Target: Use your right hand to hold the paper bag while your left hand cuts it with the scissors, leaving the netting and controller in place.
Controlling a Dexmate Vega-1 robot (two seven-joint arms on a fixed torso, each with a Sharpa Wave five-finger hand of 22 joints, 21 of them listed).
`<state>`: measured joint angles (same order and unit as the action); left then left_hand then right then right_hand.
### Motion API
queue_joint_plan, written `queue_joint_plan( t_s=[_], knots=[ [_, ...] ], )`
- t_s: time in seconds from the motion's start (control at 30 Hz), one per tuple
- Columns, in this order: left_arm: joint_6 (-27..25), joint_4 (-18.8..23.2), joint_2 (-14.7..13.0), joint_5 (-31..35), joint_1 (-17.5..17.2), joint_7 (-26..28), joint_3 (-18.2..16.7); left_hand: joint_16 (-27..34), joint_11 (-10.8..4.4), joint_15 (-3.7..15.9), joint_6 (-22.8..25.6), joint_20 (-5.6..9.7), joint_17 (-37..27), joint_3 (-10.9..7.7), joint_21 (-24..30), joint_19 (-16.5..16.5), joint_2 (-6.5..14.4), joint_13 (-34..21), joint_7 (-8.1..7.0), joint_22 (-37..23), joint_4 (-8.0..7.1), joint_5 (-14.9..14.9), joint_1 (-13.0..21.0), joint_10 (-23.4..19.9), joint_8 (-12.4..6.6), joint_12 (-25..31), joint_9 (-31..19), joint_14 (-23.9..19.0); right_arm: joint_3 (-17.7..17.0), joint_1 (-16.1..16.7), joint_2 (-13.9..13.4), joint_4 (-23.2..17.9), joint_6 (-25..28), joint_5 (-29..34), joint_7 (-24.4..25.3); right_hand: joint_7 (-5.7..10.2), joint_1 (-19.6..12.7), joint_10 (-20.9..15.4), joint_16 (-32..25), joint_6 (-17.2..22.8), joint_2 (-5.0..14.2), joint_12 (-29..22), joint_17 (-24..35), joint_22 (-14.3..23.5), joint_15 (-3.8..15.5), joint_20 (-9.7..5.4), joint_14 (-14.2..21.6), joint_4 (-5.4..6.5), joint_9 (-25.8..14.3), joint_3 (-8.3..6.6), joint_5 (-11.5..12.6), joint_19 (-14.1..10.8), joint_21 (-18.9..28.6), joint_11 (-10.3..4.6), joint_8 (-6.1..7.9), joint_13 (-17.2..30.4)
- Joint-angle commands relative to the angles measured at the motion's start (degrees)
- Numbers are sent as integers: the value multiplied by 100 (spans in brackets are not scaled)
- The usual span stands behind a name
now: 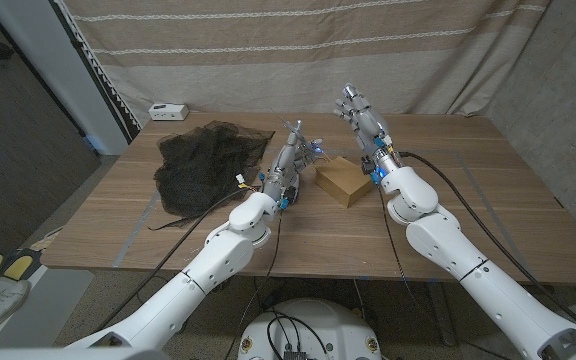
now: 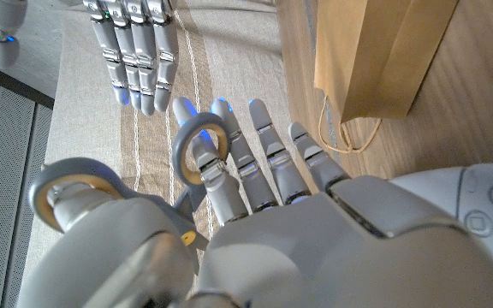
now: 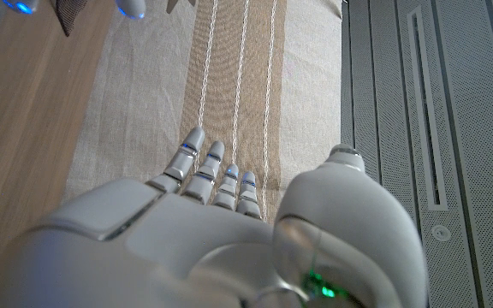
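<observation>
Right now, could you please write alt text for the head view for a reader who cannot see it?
The left robot hand holds scissors beside a flat paper bag on a wooden table, while the right robot hand hovers open above it. Black netting lies to the left, a white controller at the far edge.

At centre frame my left hand (image 1: pixel 290 168) hides most of the grey-handled scissors (image 2: pixel 197 150); their blades are out of sight. The brown paper bag (image 2: pixel 375 51) runs off the top edge.

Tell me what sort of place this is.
Probably a robot test or recording setup, not a home: a bare wooden table stands before a hung striped cloth backdrop, with cables trailing across it and only a few props, such as black netting.
</observation>
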<state>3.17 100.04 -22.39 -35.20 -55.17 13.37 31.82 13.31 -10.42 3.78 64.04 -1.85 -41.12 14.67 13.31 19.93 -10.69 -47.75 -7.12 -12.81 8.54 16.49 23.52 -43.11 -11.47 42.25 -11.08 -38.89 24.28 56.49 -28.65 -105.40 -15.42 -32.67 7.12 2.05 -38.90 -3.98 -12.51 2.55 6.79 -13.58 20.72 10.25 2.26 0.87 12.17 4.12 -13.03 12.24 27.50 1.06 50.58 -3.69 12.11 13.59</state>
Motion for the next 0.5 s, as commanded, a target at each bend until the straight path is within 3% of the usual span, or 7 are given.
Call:
queue_joint_plan(
  t_s=[0.03,0.2,0.27,0.43,0.5],
  knots=[
    [-144,124,-121,21,14,-52,22,-2,-4,651,-677,-32,-14,91,-24,31,4,-39,714,-19,-7,-7,-24,30,-45,56,-32,-37,-68,55,-14,-52,-91,36,38,18,46,-14,-41,-51,-15,-31,10,34,192,60,3,-11,-21,52,-2,21,-27,-44,13,-3],
    [-80,96,-103,14,25,-112,29,-3,-4,655,-668,-35,-12,129,-23,31,13,-21,716,-21,-10,-1,-26,20,-47,56,-35,-33,-88,83,-15,-62,-140,62,53,16,63,4,-41,-60,-15,-26,2,35,194,65,-2,-8,-20,59,-4,23,-38,-57,11,-5],
    [-69,92,-102,16,31,-128,32,9,-57,672,-550,-37,-8,181,-22,30,35,-1,597,-23,-14,14,-18,-7,-89,66,-40,-62,-100,106,-16,-83,-134,49,71,16,67,3,-41,-60,-15,-27,0,35,192,62,-2,-8,-19,60,-4,20,-40,-60,11,-5],
    [-4,39,-63,8,50,-178,43,13,-104,694,-564,-32,-4,217,-18,35,49,-15,531,-24,-10,28,6,14,-77,73,-41,-73,-117,148,-24,-105,-130,68,115,18,80,-3,-41,-55,-13,-31,-7,35,192,67,-6,-7,-18,65,-6,20,-49,-50,14,-7],
    [22,9,-51,-12,63,-231,51,10,-119,701,-525,-28,0,253,-16,38,68,17,394,-25,0,49,55,-7,-84,73,-40,-65,-123,159,-20,-115,-115,46,124,15,85,-6,-43,-53,-12,-33,-11,35,188,65,-1,-7,-18,66,-6,17,-53,-53,15,-7]
  ],
)
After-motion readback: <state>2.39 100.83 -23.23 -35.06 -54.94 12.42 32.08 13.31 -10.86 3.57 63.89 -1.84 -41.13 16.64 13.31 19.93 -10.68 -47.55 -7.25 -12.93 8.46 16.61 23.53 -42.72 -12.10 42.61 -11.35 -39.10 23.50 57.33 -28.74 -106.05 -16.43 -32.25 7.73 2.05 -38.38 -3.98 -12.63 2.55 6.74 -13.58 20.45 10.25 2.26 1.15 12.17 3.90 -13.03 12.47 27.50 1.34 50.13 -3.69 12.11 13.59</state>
